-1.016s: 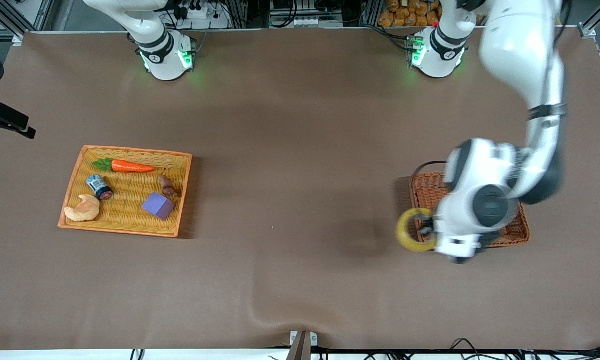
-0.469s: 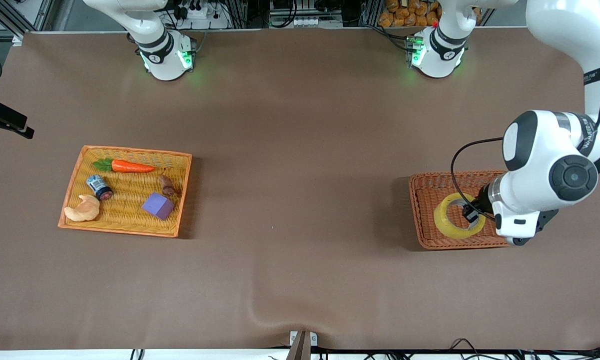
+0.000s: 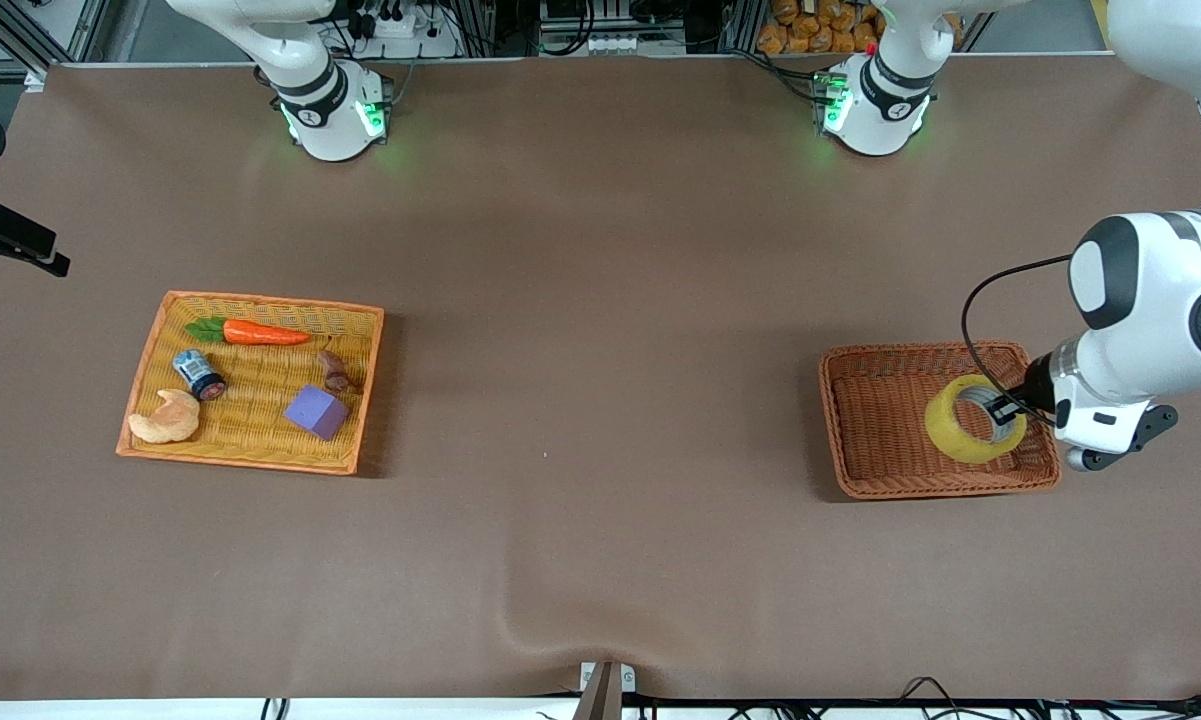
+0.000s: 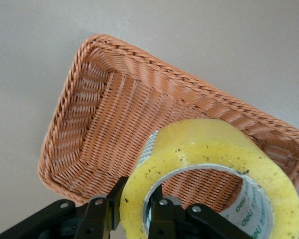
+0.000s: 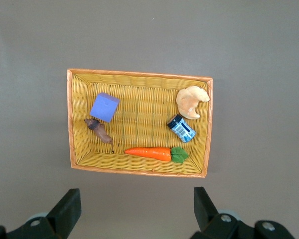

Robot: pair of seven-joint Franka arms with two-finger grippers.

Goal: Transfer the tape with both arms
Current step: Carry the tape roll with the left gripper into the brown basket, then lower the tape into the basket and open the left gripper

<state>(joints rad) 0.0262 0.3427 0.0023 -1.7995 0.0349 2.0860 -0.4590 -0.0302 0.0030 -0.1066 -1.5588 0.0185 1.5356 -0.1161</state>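
The left gripper (image 4: 132, 219), clamped on the tape (image 3: 974, 432), has swung it over the brown basket (image 3: 865, 400) — release looks next — while the right gripper (image 5: 137, 211) waits open.

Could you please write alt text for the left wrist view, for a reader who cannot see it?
The left gripper pinches the wall of the yellow tape roll, one black finger outside the ring and one inside, holding it over a brown wicker basket. The basket sits on a plain brown table, and the part of it in view holds nothing.
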